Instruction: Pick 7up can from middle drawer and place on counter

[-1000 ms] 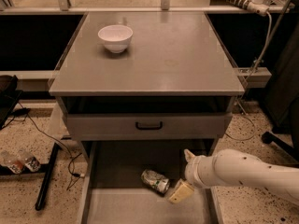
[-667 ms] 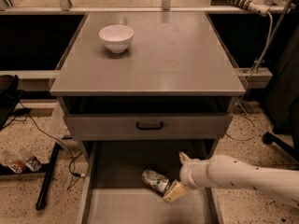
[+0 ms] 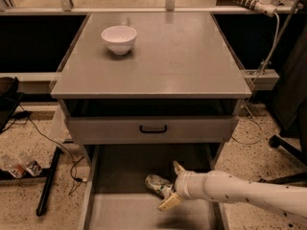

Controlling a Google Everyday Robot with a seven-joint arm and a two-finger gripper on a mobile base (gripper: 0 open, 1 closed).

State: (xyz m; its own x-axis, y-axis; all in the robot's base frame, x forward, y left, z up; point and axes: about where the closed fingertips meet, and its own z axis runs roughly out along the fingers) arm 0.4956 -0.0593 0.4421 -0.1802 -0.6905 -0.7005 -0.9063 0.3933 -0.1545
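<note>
The 7up can (image 3: 155,183), silvery with green markings, lies on its side on the floor of the open middle drawer (image 3: 120,176), near its centre. My gripper (image 3: 172,186) reaches in from the right on a white arm. Its fingers are spread open, one finger (image 3: 178,167) behind the can and one in front, and the can's right end sits just at their opening. The grey counter (image 3: 177,56) is the cabinet top above.
A white bowl (image 3: 119,38) stands on the counter's back left. A shut grey drawer front with a black handle (image 3: 153,128) sits above the open drawer. Cables and bottles (image 3: 19,166) lie on the floor at left. A chair base (image 3: 288,147) is at right.
My arm has moved down and a little left inside the drawer, bringing the open fingers up to the can. The can has not moved.
</note>
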